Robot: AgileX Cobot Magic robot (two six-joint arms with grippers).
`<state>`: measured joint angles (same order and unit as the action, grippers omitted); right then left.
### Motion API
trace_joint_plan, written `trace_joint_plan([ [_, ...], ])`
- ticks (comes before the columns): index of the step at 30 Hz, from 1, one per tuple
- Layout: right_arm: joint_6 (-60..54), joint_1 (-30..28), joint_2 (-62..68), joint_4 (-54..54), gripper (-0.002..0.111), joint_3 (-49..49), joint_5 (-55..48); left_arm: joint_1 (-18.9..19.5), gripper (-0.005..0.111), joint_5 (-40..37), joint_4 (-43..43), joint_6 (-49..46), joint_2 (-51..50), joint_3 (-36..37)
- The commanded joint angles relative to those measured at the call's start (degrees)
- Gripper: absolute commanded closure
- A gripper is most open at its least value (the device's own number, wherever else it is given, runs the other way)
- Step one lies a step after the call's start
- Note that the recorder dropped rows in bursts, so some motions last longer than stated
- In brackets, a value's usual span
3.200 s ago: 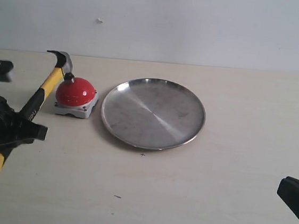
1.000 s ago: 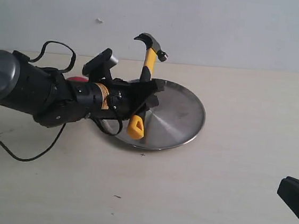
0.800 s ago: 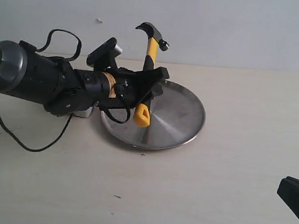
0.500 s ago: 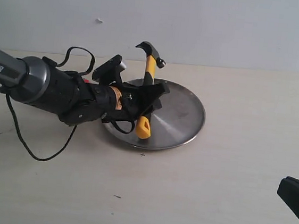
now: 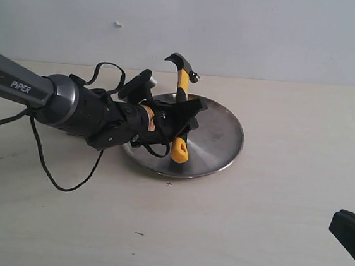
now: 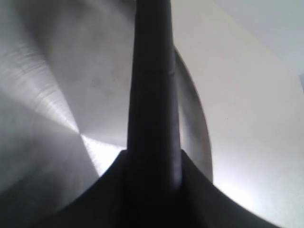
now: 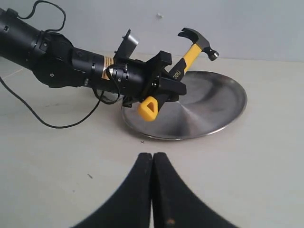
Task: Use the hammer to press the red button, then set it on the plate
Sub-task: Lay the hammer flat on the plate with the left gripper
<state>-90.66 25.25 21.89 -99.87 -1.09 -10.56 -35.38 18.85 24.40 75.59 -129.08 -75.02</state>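
Yellow-and-black, the hammer (image 5: 182,86) is held at a slant over the plate (image 5: 218,134). Its dark head is up near the far rim and its yellow butt hangs low above the plate's near-left part; whether the butt touches the metal I cannot tell. The left tool (image 5: 182,117) is clenched around the middle of the handle. The right tool (image 7: 152,164) sits well apart at the near edge of the worktop (image 5: 248,242), its fingers pressed together on nothing. The red button is hidden behind the left arm, so its state cannot be read.

By the look of it, the placing step is in hand, and the risk lies in the release. Let go while the handle is at this slant, the hammer would likely topple. The heavy head could then land across the thin rim, tip or skid the shallow plate, or carry the hammer out onto the worktop. Laying it flatter first looks safer.
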Motion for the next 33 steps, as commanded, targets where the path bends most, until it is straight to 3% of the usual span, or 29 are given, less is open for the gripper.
trace_joint_plan([
  [1, -0.07, 0.09, -0.47, -0.07, 0.108, 0.15, -0.27, -0.22, 0.107, 2.71, 1.97, -0.28, 0.39, -0.91],
  [33, -0.07, 0.09, -0.47, -0.07, 0.108, 0.15, -0.27, -0.21, 0.107, -0.57, 4.95, 0.95, -2.90, -2.42],
])
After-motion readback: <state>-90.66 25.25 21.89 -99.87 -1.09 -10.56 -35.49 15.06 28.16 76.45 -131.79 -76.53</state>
